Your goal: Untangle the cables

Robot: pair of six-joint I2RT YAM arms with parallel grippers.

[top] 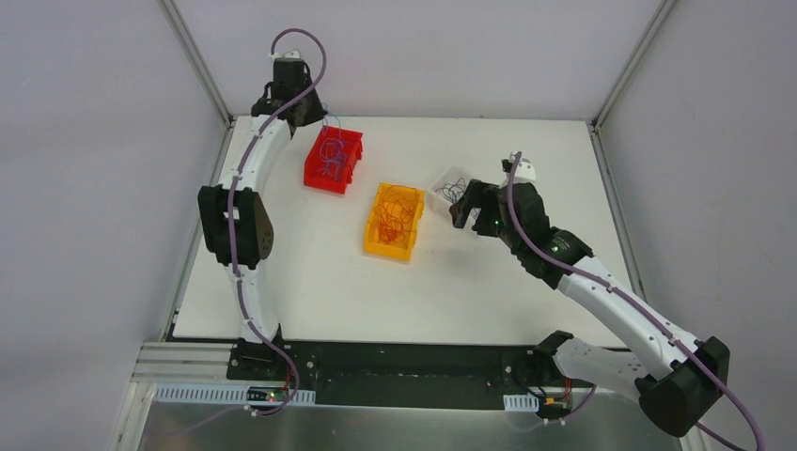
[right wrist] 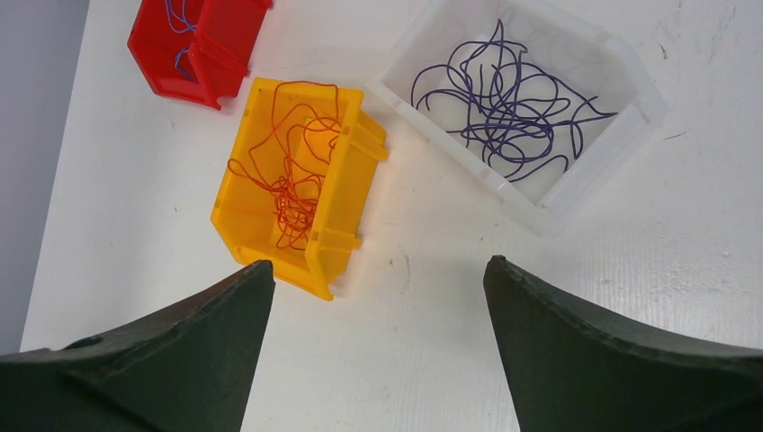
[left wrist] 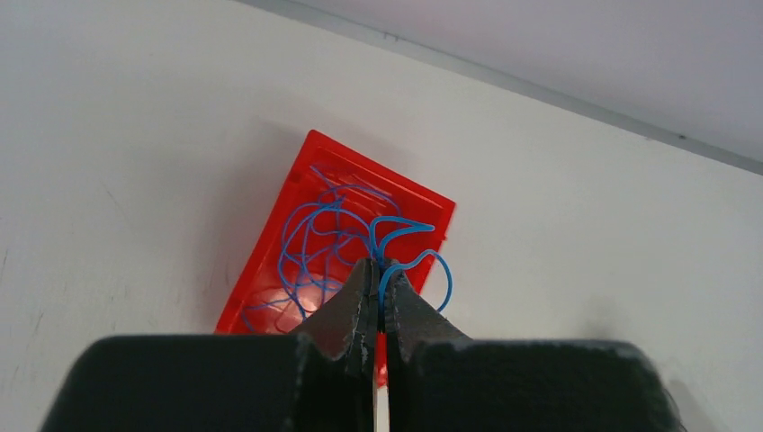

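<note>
The cables lie sorted by colour in three bins. Blue cables (left wrist: 306, 236) fill the red bin (left wrist: 378, 168), which stands at the back left (top: 350, 162). My left gripper (left wrist: 380, 266) hangs over this bin's far end, shut on a blue cable (left wrist: 448, 283) that loops out over the rim. Orange cables (right wrist: 292, 193) sit knotted in the yellow bin (right wrist: 349, 184). Dark purple cables (right wrist: 508, 108) lie in the clear bin (right wrist: 576, 193). My right gripper (right wrist: 378, 265) hovers open over bare table, near the clear bin, nothing between its fingers.
The yellow bin (top: 376, 246) is mid-table, with the clear bin (top: 440, 183) to its right, near the right gripper (top: 462, 212). The red bin (right wrist: 211, 63) is beyond the yellow one. Grey walls close the table's back and sides.
</note>
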